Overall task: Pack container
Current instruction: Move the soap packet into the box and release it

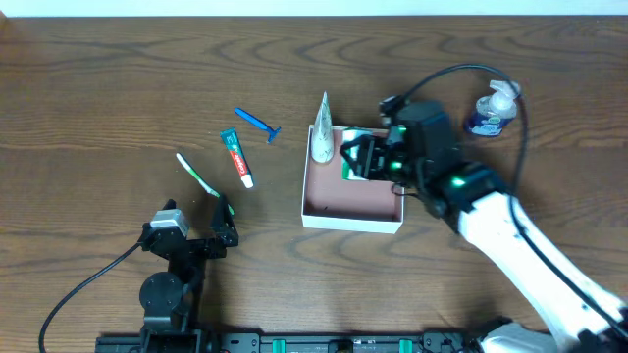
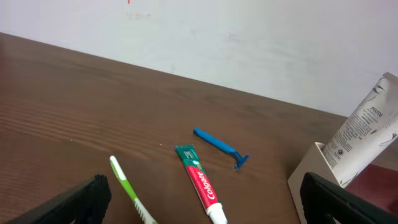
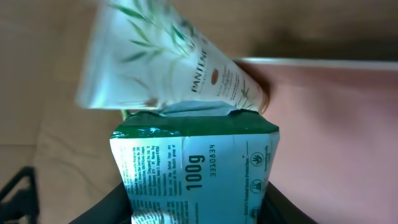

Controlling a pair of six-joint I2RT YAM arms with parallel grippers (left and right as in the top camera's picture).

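The container [image 1: 353, 201] is a shallow square box with white walls and a reddish-brown inside, at the table's middle. A white Pantene tube [image 1: 322, 129] leans on its far left corner and also shows in the right wrist view [image 3: 155, 62]. My right gripper [image 1: 361, 159] is shut on a green-and-white packet [image 3: 193, 171], held over the container's far side. My left gripper [image 1: 201, 240] is open and empty near the front left. Ahead of it lie a green toothbrush [image 2: 127, 190], a Colgate tube [image 2: 200, 183] and a blue razor [image 2: 221, 147].
A clear pump bottle with a blue base [image 1: 493, 110] stands at the far right of the table. The container's corner [image 2: 308, 180] shows at the right of the left wrist view, with the Pantene tube [image 2: 367, 134] sticking up from it.
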